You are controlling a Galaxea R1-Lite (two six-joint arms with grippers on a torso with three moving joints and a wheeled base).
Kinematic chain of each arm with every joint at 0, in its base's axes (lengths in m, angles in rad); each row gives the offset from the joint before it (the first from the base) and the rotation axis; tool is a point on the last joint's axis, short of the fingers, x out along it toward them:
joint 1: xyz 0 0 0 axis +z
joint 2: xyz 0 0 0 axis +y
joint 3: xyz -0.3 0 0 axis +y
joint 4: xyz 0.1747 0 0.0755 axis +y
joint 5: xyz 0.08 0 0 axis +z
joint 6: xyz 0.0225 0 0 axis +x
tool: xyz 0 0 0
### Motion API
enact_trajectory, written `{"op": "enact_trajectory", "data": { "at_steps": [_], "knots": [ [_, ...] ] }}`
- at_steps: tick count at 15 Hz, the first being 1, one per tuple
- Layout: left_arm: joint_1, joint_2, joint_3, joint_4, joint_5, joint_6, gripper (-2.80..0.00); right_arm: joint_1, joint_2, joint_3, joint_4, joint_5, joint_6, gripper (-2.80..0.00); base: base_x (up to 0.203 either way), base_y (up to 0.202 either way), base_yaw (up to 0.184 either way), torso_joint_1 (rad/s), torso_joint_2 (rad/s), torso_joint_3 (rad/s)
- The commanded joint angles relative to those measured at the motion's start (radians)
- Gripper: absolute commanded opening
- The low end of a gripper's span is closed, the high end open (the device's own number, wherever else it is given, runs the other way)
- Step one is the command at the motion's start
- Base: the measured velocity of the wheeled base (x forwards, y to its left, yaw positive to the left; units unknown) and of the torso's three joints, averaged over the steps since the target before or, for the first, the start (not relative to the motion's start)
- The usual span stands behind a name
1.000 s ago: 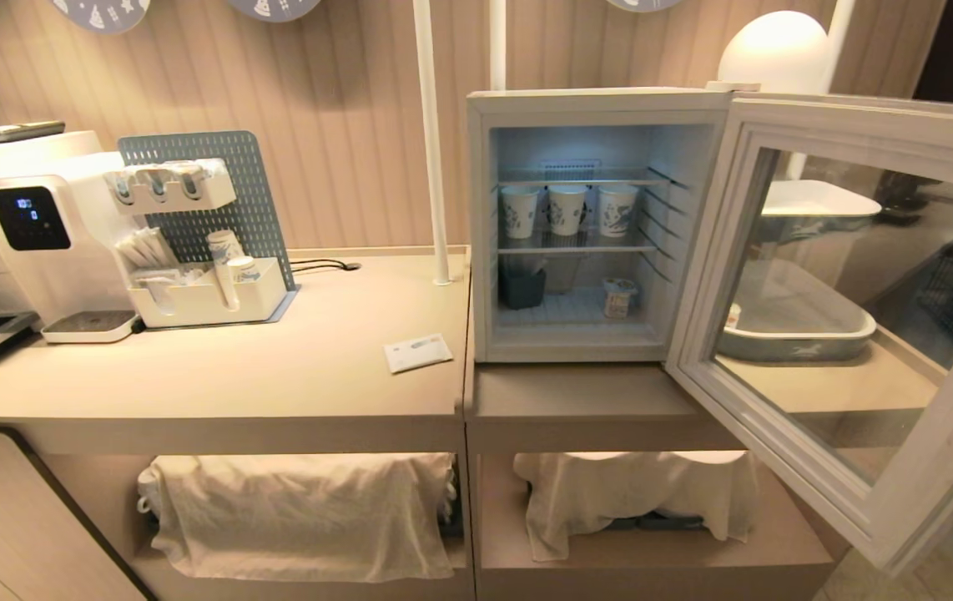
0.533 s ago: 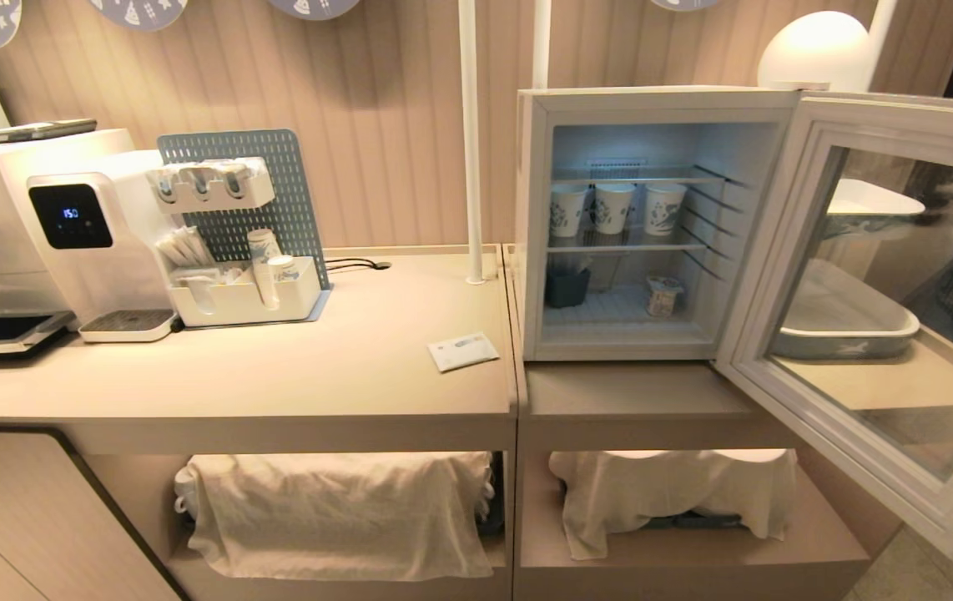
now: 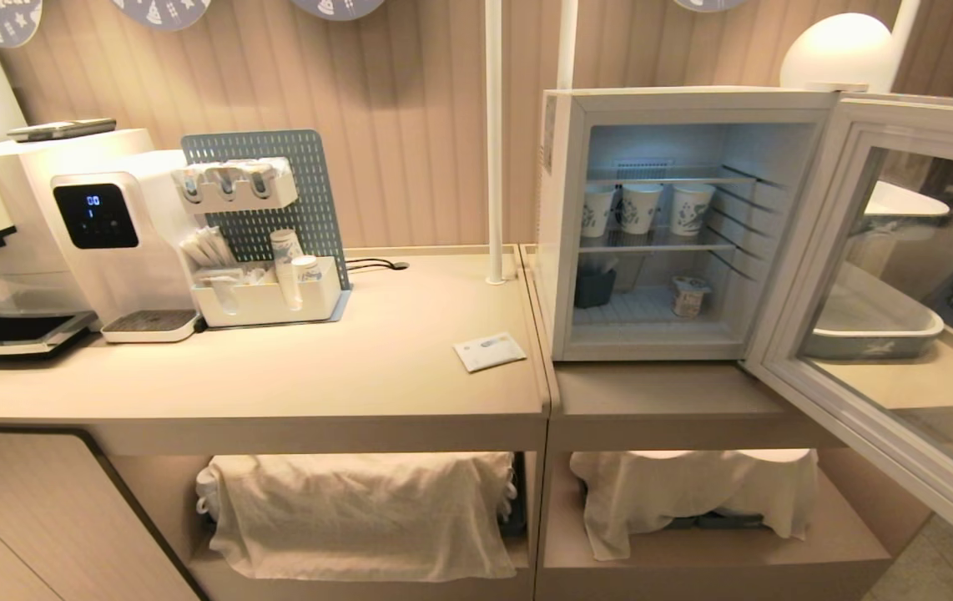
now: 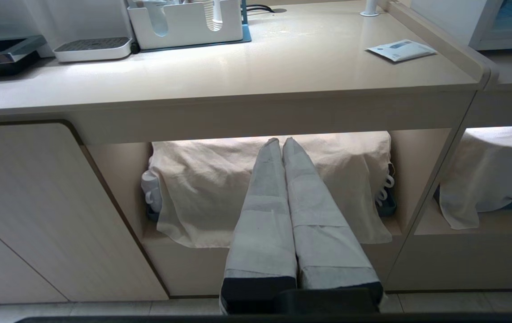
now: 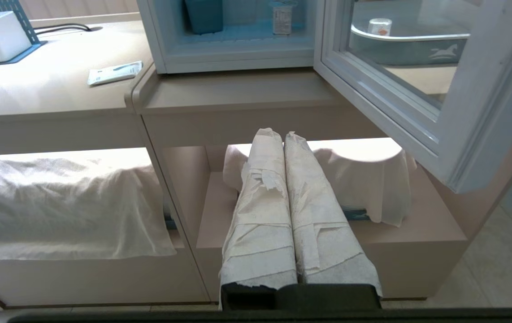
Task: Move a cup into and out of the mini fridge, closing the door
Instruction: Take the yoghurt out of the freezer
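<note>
Between the earlier head views and this one the whole scene has slid rightward, so the camera was moved, not the things. The mini fridge (image 3: 652, 225) now sits right of centre, its door (image 3: 885, 334) swung wide open. The cup (image 3: 688, 295) rests on the bottom shelf. The left gripper (image 4: 281, 142) and right gripper (image 5: 283, 133) are pressed closed, holding nothing, below the surface (image 3: 318, 376).

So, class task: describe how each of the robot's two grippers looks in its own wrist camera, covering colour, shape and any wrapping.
The left gripper has two long tapering fingers wrapped smoothly in pale grey tape, with dark material showing at the base on a black mount. The right gripper has the same long tapering shape, but its wrapping is white, crinkled and paper-like, torn in places, also on a black mount. No cables or markings show.
</note>
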Motion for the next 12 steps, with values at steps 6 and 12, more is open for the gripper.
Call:
{"op": "enact_trajectory", "data": {
  "at_steps": [6,12],
  "knots": [
    [0.000,0.000,0.000,-0.001,0.000,0.001,-2.80,0.000,0.001,-0.001,0.001,0.000,0.000,-2.80,0.159,0.001,0.001,0.003,0.00,0.002],
    [0.000,0.000,0.000,0.000,0.002,-0.015,-2.80,0.000,0.001,0.002,-0.007,0.000,0.002,-2.80,0.183,0.000,0.001,0.003,0.00,0.002]
  ]
}}
